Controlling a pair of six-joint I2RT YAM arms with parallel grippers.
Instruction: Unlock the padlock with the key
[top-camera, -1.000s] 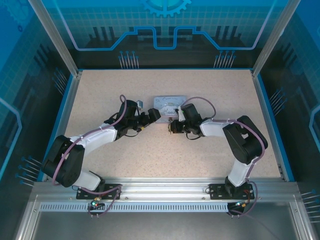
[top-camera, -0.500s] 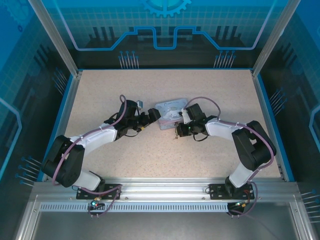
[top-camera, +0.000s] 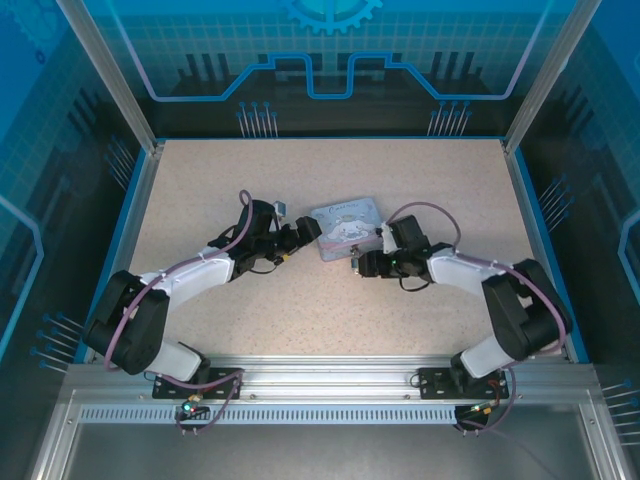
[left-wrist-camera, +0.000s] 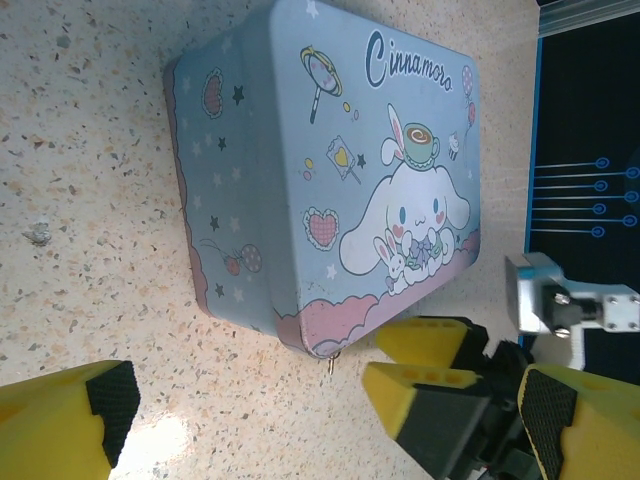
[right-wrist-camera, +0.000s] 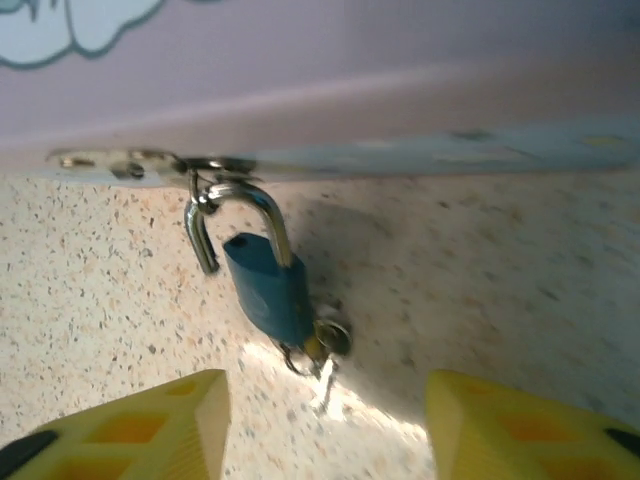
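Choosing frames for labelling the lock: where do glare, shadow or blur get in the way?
Right wrist view: the padlock is fairly sharp, the key below it is soft, a glare patch whitens the table beneath, and the tin edge is blurred. Left wrist view: tin print crisp, one bright spot on the table. Top external view: even light, padlock too small to read.

speckled beige table (top-camera: 250, 180) inside blue circuit-print walls (top-camera: 330, 50), aluminium frame posts (top-camera: 105, 70) at the corners
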